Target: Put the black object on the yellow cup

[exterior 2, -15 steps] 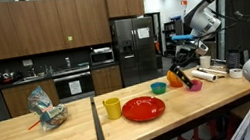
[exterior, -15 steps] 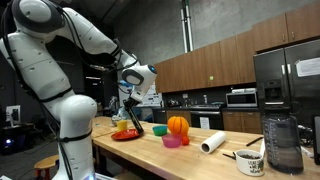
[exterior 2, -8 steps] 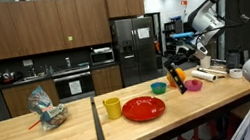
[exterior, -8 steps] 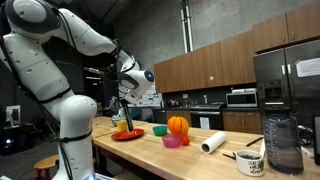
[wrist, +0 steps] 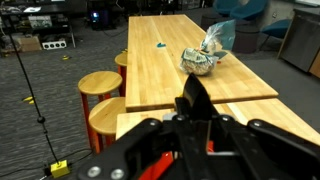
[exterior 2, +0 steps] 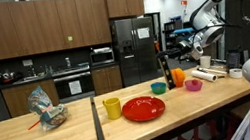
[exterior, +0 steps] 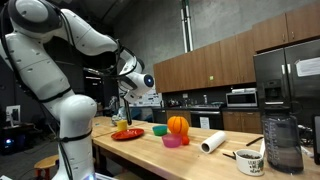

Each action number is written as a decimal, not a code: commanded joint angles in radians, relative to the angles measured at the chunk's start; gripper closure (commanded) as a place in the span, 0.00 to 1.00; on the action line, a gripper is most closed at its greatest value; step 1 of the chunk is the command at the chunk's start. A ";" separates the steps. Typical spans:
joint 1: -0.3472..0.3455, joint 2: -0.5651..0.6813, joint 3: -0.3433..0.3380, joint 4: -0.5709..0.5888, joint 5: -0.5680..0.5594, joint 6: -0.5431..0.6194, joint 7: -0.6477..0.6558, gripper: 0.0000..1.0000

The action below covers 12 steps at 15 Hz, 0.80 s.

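Observation:
My gripper (exterior: 124, 97) is shut on the black object (exterior: 122, 110), a long flat bar that hangs almost upright below the fingers. It is held in the air above the red plate (exterior: 126, 136). In an exterior view the gripper (exterior 2: 170, 59) holds the bar (exterior 2: 167, 77) above the counter between the pumpkin and the green bowl-like cup (exterior 2: 158, 88). The yellow cup (exterior 2: 112, 108) stands left of the plate, well apart from the bar. In the wrist view the bar (wrist: 191, 98) sticks out between the fingers (wrist: 196, 128).
An orange pumpkin (exterior: 177, 125), a pink cup (exterior: 171, 142), a paper roll (exterior: 212, 143), a black-rimmed white mug (exterior: 250, 162) and a blender jar (exterior: 283, 143) stand on the wooden counter. A crumpled bag (exterior 2: 46, 110) lies on the neighbouring counter. Stools (wrist: 100, 85) stand beside it.
The gripper has lifted the bar higher. The bar has swung from tilted to almost upright.

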 commanded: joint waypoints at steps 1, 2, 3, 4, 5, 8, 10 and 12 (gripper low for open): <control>-0.005 0.025 0.020 0.001 0.072 -0.048 -0.056 0.95; 0.001 0.028 0.030 0.001 0.086 -0.054 -0.069 0.95; 0.004 0.032 0.038 0.001 0.101 -0.060 -0.080 0.95; 0.008 0.036 0.045 0.001 0.117 -0.066 -0.085 0.95; 0.012 0.039 0.051 0.001 0.128 -0.074 -0.092 0.95; 0.022 0.040 0.072 0.001 0.153 -0.089 -0.101 0.95; 0.027 0.038 0.077 0.001 0.159 -0.107 -0.094 0.95; 0.032 0.035 0.084 0.001 0.159 -0.123 -0.085 0.95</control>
